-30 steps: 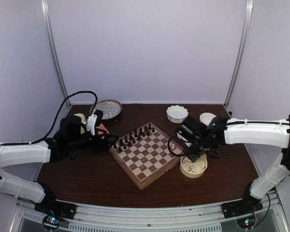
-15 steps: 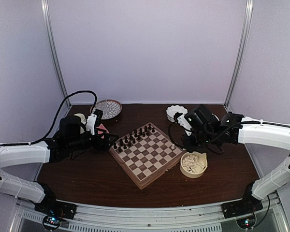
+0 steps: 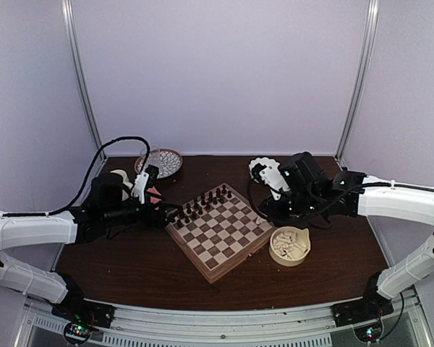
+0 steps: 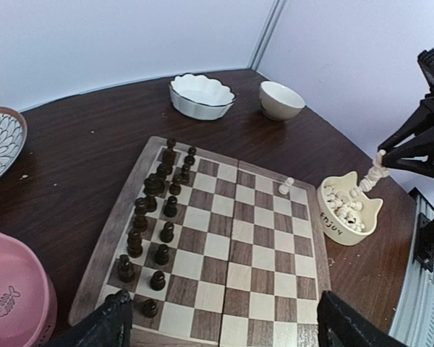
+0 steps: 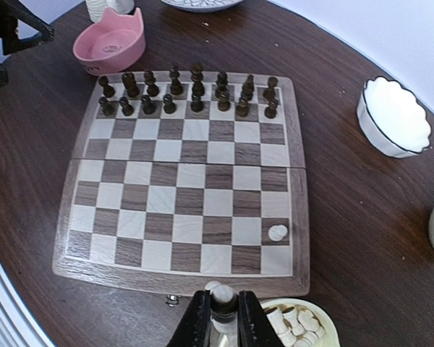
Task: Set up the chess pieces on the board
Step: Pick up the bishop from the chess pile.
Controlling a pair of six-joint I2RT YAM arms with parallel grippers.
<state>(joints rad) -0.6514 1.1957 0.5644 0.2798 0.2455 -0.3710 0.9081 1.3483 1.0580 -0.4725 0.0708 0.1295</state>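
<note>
The board [image 3: 220, 242] lies at an angle mid-table, also in the left wrist view [image 4: 231, 249] and the right wrist view [image 5: 181, 173]. One of the cream-white chess pieces [image 5: 277, 232] stands alone on a square near the board's right corner [image 4: 286, 186]. More lie in a cream bowl [image 3: 290, 246] [image 4: 336, 224] beside the board. My right gripper [image 5: 221, 307] is shut on a white piece [image 5: 223, 295], held in the air over the bowl's board-side edge [image 4: 376, 170]. My left gripper [image 4: 223, 307] hangs open at the board's left edge [image 3: 163, 215].
Dark brown pieces [image 5: 188, 90] fill two rows on the board's far side [image 4: 155, 210]. A pink bowl [image 4: 11, 303] sits left of the board. At the back are a patterned bowl [image 3: 161, 162], a white scalloped bowl [image 4: 201, 94] and a small cream bowl [image 4: 282, 99].
My right gripper has risen out of the cream bowl with a white piece and swung back toward the board. The left arm has barely moved.
</note>
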